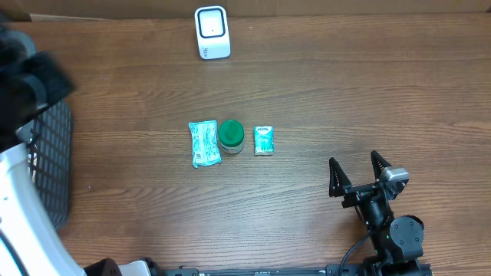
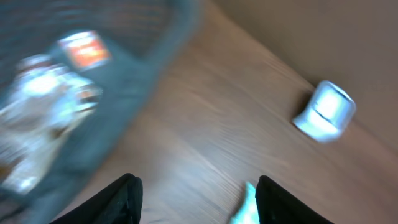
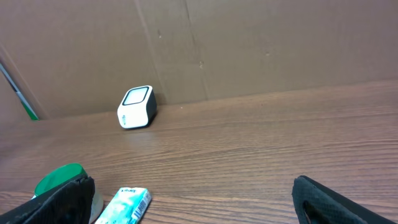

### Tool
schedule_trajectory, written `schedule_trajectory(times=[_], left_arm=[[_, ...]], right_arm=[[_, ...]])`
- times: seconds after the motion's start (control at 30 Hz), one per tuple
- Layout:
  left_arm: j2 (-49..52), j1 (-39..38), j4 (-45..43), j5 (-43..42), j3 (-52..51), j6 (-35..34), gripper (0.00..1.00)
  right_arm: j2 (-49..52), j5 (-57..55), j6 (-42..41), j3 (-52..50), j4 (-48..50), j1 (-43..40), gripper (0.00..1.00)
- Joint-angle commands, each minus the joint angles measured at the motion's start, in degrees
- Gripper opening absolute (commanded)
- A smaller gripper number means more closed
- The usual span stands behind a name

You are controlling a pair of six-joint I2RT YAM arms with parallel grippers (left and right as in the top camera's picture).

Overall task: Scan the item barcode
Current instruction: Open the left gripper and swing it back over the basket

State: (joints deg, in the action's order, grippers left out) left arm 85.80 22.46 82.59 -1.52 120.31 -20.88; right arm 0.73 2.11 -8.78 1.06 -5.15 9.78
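Pouch (image 1: 204, 143), green-lidded jar (image 1: 231, 136) and small carton (image 1: 264, 140) lie side by side at the middle of the table (image 1: 345, 92), close together. None of them is held. The scanner (image 1: 212, 32) stands at 12 o'clock from them, well apart, by the back edge.

My right gripper (image 1: 354, 161) sits at about 4 o'clock from the row, jaws spread wide and empty, pointing toward 12. Its wrist camera shows the jar and carton at the lower left, with the scanner beyond.

My left gripper (image 2: 198, 186) is over at 9 o'clock by the basket (image 1: 50, 165), jaws parted with nothing between them. The wrist view is smeared by motion, but I think there are a few packages (image 2: 43, 109) already lying in the basket.

I judge the task part done at best. If the basket holds scanned goods, three items are left on the table. Each needs picking up, its barcode shown to the scanner, then dropping off.
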Motion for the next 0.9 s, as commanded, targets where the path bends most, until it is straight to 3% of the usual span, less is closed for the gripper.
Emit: schedule_trajectory(times=[0.0, 0.33, 0.63, 0.73, 0.87], left_arm=[[0.96, 9.46, 1.2, 2.21, -0.55, -4.74, 0.61], [1.07, 26.12, -7.37, 0.07, -12.48, -4.15, 0.63], [1.55, 29.18, -22.01, 10.54, -30.86, 11.54, 0.65], [3.04, 29.18, -27.17, 10.91, -36.06, 18.03, 0.72], [7.28, 29.18, -32.54, 10.69, -39.5, 20.9, 0.93]], right_arm=[[-0.57, -0.55, 0.17, -0.59, 0.37, -0.22, 1.0], [-0.57, -0.55, 0.17, -0.59, 0.37, -0.22, 1.0], [-0.57, -0.55, 0.17, -0.59, 0.37, -0.22, 1.0], [-0.57, -0.55, 0.17, -0.59, 0.37, -0.22, 1.0], [-0.57, -0.55, 0.17, -0.59, 0.37, -0.22, 1.0]])
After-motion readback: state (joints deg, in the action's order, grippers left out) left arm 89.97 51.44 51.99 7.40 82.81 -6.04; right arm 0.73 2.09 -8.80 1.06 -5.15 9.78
